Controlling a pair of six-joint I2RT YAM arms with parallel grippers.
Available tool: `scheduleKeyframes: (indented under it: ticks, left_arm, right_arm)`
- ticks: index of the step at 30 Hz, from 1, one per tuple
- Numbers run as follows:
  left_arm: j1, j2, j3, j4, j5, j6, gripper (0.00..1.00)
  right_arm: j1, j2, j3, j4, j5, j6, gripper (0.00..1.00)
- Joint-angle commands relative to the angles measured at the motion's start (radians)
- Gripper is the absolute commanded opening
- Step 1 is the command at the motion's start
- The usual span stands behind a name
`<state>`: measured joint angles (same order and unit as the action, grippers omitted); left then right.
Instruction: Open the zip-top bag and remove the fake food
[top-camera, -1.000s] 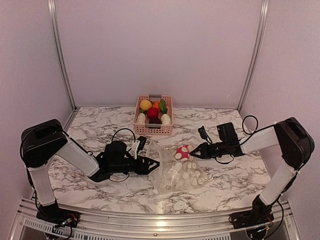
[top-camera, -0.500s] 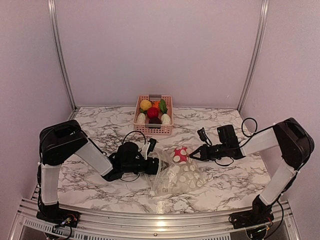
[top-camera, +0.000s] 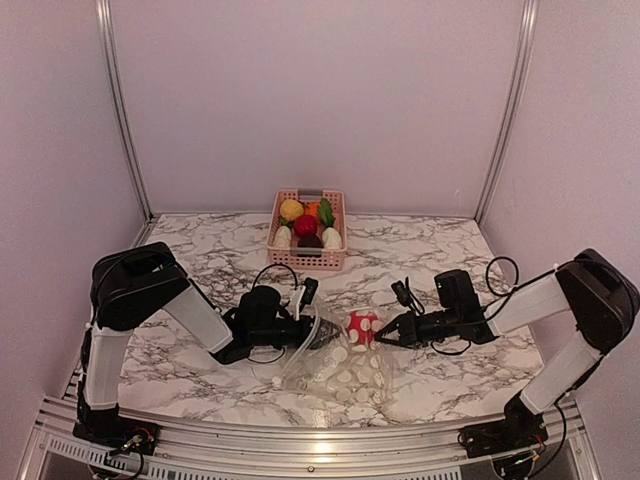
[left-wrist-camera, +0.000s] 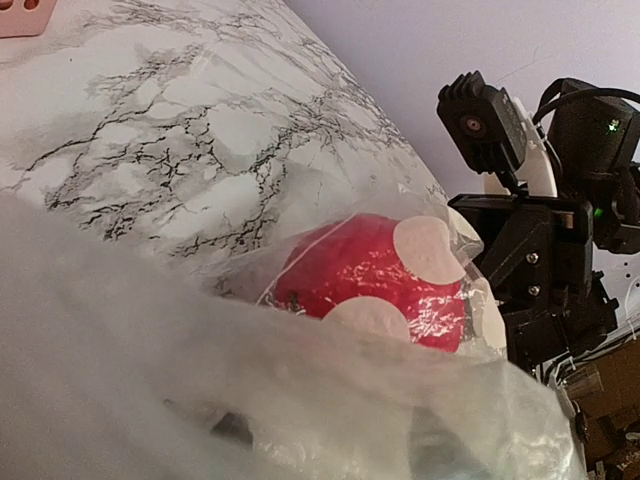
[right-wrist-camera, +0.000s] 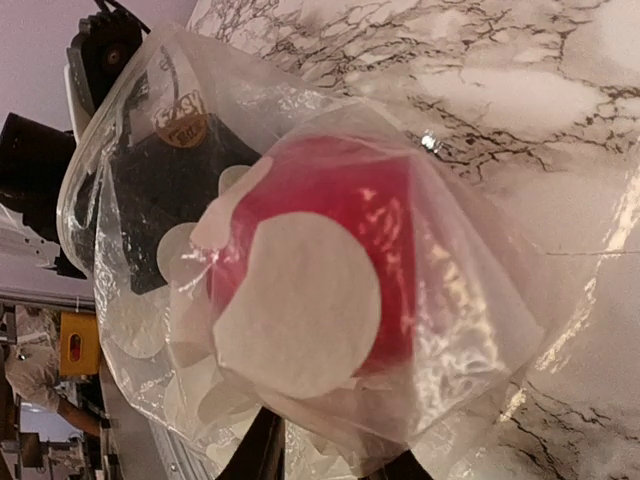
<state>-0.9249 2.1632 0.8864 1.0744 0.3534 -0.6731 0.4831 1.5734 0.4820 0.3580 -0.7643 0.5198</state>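
The zip-top bag (top-camera: 340, 368), clear with white dots, lies bunched near the table's front between both arms. One red piece of fake food (top-camera: 361, 326) sits inside it, showing as a red ball behind the plastic (left-wrist-camera: 370, 275) (right-wrist-camera: 330, 260). My left gripper (top-camera: 317, 335) is pushed into the bag's left side. Plastic veils its fingers, which show as dark shapes standing apart (left-wrist-camera: 335, 440). My right gripper (top-camera: 386, 338) is pinched on the bag's right edge just beside the red piece, with film bunched between its fingers (right-wrist-camera: 330, 455).
A pink slotted basket (top-camera: 307, 260) stands at the back centre holding several toy fruits and vegetables (top-camera: 306, 226). Aluminium posts and pale walls enclose the marble table (top-camera: 200, 250). The right arm's camera and body (left-wrist-camera: 530, 250) loom close behind the bag.
My left gripper has pushed rightward into the bag. The bag and red piece have shifted toward the front edge, and my right gripper moved left and nearer with them.
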Motion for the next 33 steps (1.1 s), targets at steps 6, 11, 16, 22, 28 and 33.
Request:
scheduleKeyframes:
  ticks: [6,11,16,22,28,33]
  left_arm:
    - [-0.006,0.014,-0.029,0.034,0.016,0.005,0.55]
    - [-0.006,0.025,-0.026,0.049,0.029,0.000,0.55]
    - [-0.006,0.014,-0.030,0.069,0.057,0.003,0.58]
    - [-0.015,0.007,-0.006,0.061,0.094,0.008,0.63]
    - [-0.024,0.010,0.038,-0.033,0.077,0.047,0.65]
    - [-0.026,0.009,0.059,-0.059,0.053,0.051,0.74]
  right_arm:
    - [-0.122,-0.214,0.060,-0.238,0.106,-0.106,0.63]
    - [-0.130,-0.144,0.133,-0.270,0.157,-0.145,0.67]
    - [-0.129,-0.044,0.160,-0.232,0.142,-0.154,0.67]
    - [-0.127,0.048,0.160,-0.138,0.073,-0.136,0.43]
    - [-0.116,0.070,0.139,-0.087,0.047,-0.113,0.20]
    - [-0.080,0.096,0.146,-0.084,0.042,-0.119,0.00]
